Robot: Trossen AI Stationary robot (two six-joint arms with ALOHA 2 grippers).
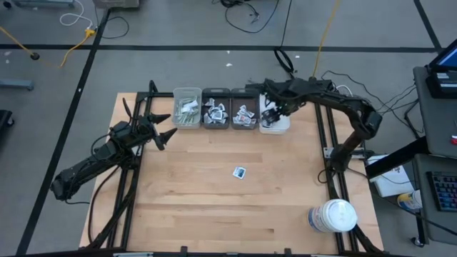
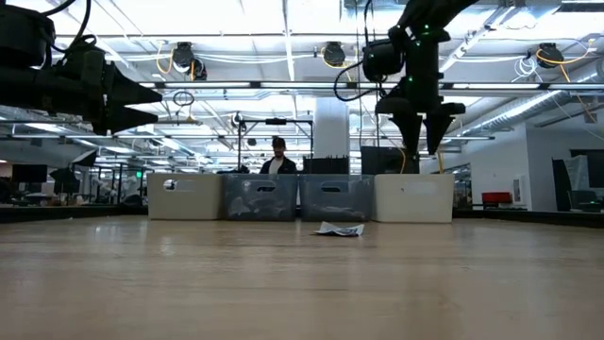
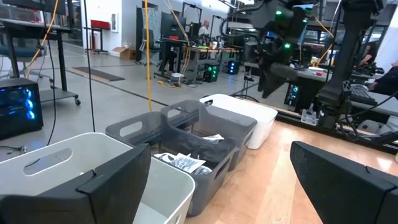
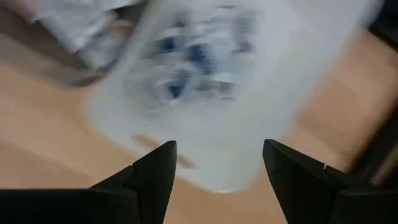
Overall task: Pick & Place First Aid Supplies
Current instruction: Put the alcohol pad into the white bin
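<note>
Right gripper: you have it poised above the white bin at the right end of the bin row, fingers spread apart with nothing between them. In the right wrist view, that bin lies directly below, holding blurred sachets with blue print. In the low view the gripper hangs clear above the bin's rim.

Left gripper: you have it waiting over the table's left side, beside the leftmost bin, jaws fully apart, holding nothing. In the left wrist view its two fingers frame the row of bins.

Bins, four in a row along the table's far edge:
- Pale bin, leftmost: long pale wrapped strips inside.
- Grey bin, second: white sachets with dark print.
- Grey bin, third: more sachets.
- White bin, rightmost: under your right gripper.

Loose item: one sachet lying flat on the bare wooden table, well apart from the bins and from both grippers, toward the middle. In the low view it sits in front of the third bin.

Other: large white lidded jar at the near right corner of the table. A person is visible in the room behind the bins.
</note>
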